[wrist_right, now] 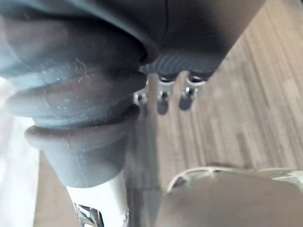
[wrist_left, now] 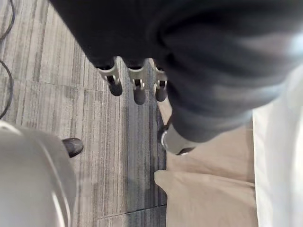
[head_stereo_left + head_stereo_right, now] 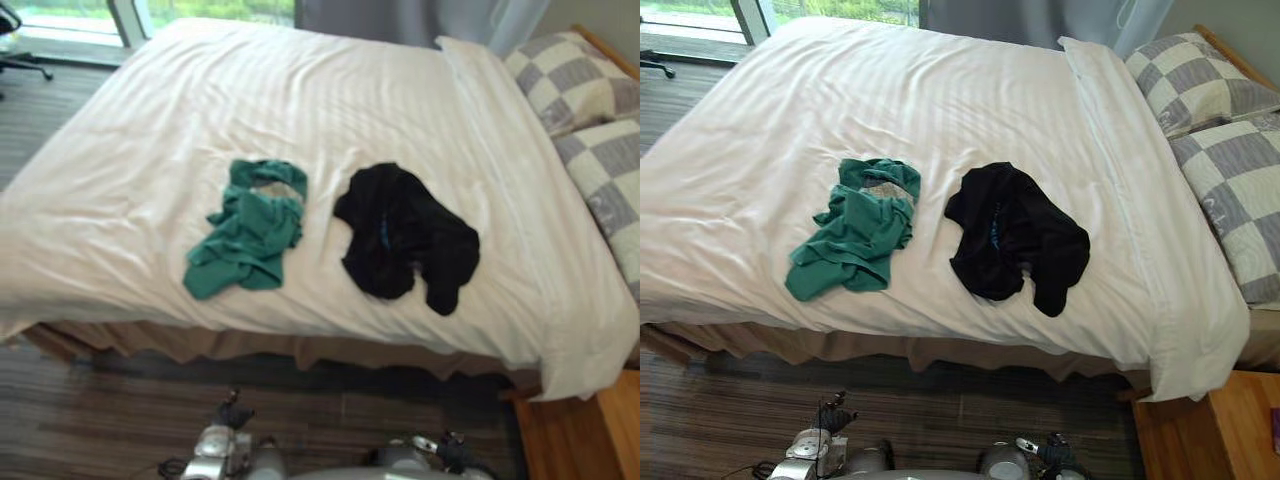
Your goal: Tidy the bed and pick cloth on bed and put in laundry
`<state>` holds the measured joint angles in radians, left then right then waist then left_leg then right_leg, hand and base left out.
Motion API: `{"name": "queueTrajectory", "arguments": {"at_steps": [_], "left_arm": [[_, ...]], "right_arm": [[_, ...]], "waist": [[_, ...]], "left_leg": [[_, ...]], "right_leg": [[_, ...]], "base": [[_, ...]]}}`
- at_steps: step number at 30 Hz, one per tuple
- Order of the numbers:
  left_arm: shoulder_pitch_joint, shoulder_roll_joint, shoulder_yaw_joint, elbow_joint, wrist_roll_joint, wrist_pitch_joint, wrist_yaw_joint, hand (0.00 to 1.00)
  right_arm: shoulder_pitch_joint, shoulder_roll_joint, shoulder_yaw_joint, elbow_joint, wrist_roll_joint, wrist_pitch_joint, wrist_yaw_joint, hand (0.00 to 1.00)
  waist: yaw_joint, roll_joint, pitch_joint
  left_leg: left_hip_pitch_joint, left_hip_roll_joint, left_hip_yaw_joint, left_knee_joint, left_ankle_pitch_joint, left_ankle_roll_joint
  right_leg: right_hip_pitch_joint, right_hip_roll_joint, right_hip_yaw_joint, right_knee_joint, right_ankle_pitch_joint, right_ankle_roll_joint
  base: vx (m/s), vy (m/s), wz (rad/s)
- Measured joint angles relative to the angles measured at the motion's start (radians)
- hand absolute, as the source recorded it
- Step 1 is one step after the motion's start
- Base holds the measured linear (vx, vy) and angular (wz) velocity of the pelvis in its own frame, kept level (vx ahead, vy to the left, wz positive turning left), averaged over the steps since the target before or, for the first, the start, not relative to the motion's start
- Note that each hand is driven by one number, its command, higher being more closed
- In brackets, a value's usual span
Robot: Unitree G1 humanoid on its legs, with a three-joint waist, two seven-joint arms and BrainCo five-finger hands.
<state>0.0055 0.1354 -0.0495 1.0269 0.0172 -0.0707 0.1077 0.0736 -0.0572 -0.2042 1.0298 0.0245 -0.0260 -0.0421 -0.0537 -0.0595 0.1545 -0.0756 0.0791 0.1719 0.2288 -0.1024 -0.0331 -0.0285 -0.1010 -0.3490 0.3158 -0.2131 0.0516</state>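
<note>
Wide bed [image 3: 330, 90] under a white duvet, smooth fabric with faint stripes and a few soft creases; tan skirt [image 2: 213, 198] hangs below the bed's near edge. Thin green cloth [image 3: 250, 232], crumpled into a long bunched heap, lies on the bed's near half toward the foot end. Heavier black cloth [image 3: 405, 235], rumpled into a rough lump with one part trailing toward the bed's near edge, lies on the bed next to it on the head-end side; the two are apart, a strip of duvet between. Both lie in the open on top of the duvet. Grey-and-cream checked pillows [image 3: 1225, 130] stacked at the bed's head end. Grey curtain [image 3: 400, 20] behind the bed's far side. Orange-brown wooden stand [image 3: 1220, 430] at the bed's near head corner. Streaky wood-grain floor [image 3: 100, 420] in front of the bed. The left robot hand [image 2: 137, 80] hangs over the floor right by the bed's skirt, fingers straight, empty. The right robot hand [image 1: 163, 90] is also low over the floor, fingers loosely straight, empty
</note>
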Motion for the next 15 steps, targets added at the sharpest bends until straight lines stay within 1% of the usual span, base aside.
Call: {"name": "queueTrajectory", "arguments": {"at_steps": [1,2,3,5,6,7,8,9,10,11,12,13,14,15], "left_arm": [[-0.002,-0.008,0.000,0.007,0.005,0.003,0.000,0.00],[-0.004,-0.030,0.000,0.008,0.028,0.011,0.000,0.00],[-0.004,-0.034,0.000,0.008,0.035,0.013,0.000,0.00],[0.007,-0.035,0.001,0.008,0.036,0.016,-0.008,0.00],[0.002,-0.033,0.001,-0.001,0.043,0.014,-0.022,0.00],[-0.003,-0.033,0.001,-0.007,0.044,0.014,-0.023,0.00],[-0.017,-0.040,0.001,-0.020,0.045,0.012,-0.035,0.00],[-0.028,-0.045,-0.001,-0.028,0.047,0.008,-0.042,0.00],[-0.033,-0.051,-0.006,-0.040,0.057,0.005,-0.042,0.00],[-0.036,-0.052,-0.011,-0.042,0.058,0.005,-0.042,0.00],[-0.035,-0.050,-0.020,-0.041,0.067,0.006,-0.041,0.00],[-0.034,-0.049,-0.022,-0.038,0.083,0.006,-0.041,0.00],[-0.034,-0.048,-0.022,-0.037,0.092,0.006,-0.041,0.00],[-0.035,-0.045,-0.023,-0.037,0.108,0.005,-0.041,0.00]], "right_arm": [[-0.002,-0.001,0.000,0.000,-0.001,-0.001,0.000,0.00],[-0.005,-0.006,-0.007,-0.004,-0.005,-0.006,-0.001,0.00],[-0.006,-0.008,-0.007,-0.003,-0.012,-0.005,-0.001,0.00],[-0.007,-0.004,-0.006,-0.002,-0.035,-0.006,-0.003,0.00],[-0.013,-0.006,-0.006,-0.001,-0.040,-0.005,-0.003,0.00],[-0.021,-0.010,-0.002,-0.001,-0.044,-0.005,-0.002,0.00],[-0.041,-0.032,0.011,0.001,-0.057,-0.002,-0.002,0.00],[-0.048,-0.047,0.020,0.009,-0.067,0.001,-0.002,0.00],[-0.060,-0.049,0.018,0.016,-0.076,0.007,-0.002,0.00],[-0.063,-0.053,0.017,0.016,-0.077,0.009,-0.002,0.00],[-0.069,-0.062,0.015,0.015,-0.077,0.010,-0.003,0.00],[-0.071,-0.068,0.014,0.015,-0.077,0.011,-0.003,0.00],[-0.075,-0.068,0.014,0.015,-0.077,0.012,-0.003,0.00],[-0.076,-0.066,0.014,0.015,-0.078,0.013,-0.003,0.00]], "waist": [[0.002,0.008,0.005],[-0.001,0.027,0.019],[0.000,0.030,0.020],[0.009,0.028,0.022],[0.013,0.029,0.036],[0.013,0.034,0.045],[0.009,0.050,0.070],[0.009,0.058,0.090],[0.013,0.059,0.107],[0.011,0.068,0.108],[0.009,0.088,0.110],[0.005,0.098,0.106],[0.005,0.097,0.106],[0.005,0.090,0.104]], "left_leg": [[0.004,-0.010,-0.004,-0.005,0.002,0.003],[0.020,-0.028,-0.016,-0.027,0.018,0.010],[0.025,-0.029,-0.019,-0.031,0.020,0.008],[0.019,-0.029,-0.024,-0.001,0.018,0.007],[-0.021,-0.031,-0.029,0.087,0.011,-0.004],[-0.048,-0.030,-0.034,0.141,0.002,-0.019],[-0.112,-0.023,-0.051,0.270,-0.002,-0.075],[-0.144,-0.020,-0.062,0.336,0.018,-0.119],[-0.176,-0.011,-0.040,0.404,0.029,-0.154],[-0.176,0.003,-0.021,0.423,0.018,-0.146],[-0.175,0.047,0.017,0.441,-0.018,-0.096],[-0.164,0.106,0.027,0.428,-0.050,-0.049],[-0.159,0.129,0.022,0.416,-0.056,-0.040],[-0.149,0.171,0.007,0.379,-0.057,-0.038]], "right_leg": [[0.014,0.000,0.015,-0.020,0.000,-0.001],[0.042,-0.007,0.022,-0.055,0.005,-0.012],[0.051,-0.009,0.021,-0.067,0.010,-0.020],[0.069,-0.007,0.019,-0.080,0.012,-0.023],[0.076,-0.010,0.014,-0.080,0.012,-0.022],[0.076,-0.012,0.014,-0.082,0.006,-0.021],[0.078,-0.016,0.009,-0.065,-0.006,-0.016],[0.079,-0.030,0.008,-0.043,-0.009,-0.015],[0.077,-0.056,0.008,-0.030,-0.005,-0.012],[0.076,-0.057,0.010,-0.031,0.000,-0.008],[0.078,-0.057,0.018,-0.030,0.006,-0.001],[0.075,-0.061,0.025,-0.031,0.015,0.016],[0.074,-0.067,0.027,-0.030,0.019,0.022],[0.063,-0.082,0.035,-0.022,0.025,0.036]], "base": [[0.07,0.096,0.36],[0.02,0.054,0.26],[0.00,0.054,0.24],[-0.03,0.014,0.09],[-0.06,0.004,0.15],[-0.12,0.031,0.21],[-0.13,0.077,0.16],[-0.15,0.137,0.07],[-0.09,0.156,-0.06],[-0.05,0.188,-0.21],[-0.01,0.216,-0.25],[0.01,0.228,-0.22],[0.04,0.276,-0.10],[0.06,0.329,-0.06]]}}
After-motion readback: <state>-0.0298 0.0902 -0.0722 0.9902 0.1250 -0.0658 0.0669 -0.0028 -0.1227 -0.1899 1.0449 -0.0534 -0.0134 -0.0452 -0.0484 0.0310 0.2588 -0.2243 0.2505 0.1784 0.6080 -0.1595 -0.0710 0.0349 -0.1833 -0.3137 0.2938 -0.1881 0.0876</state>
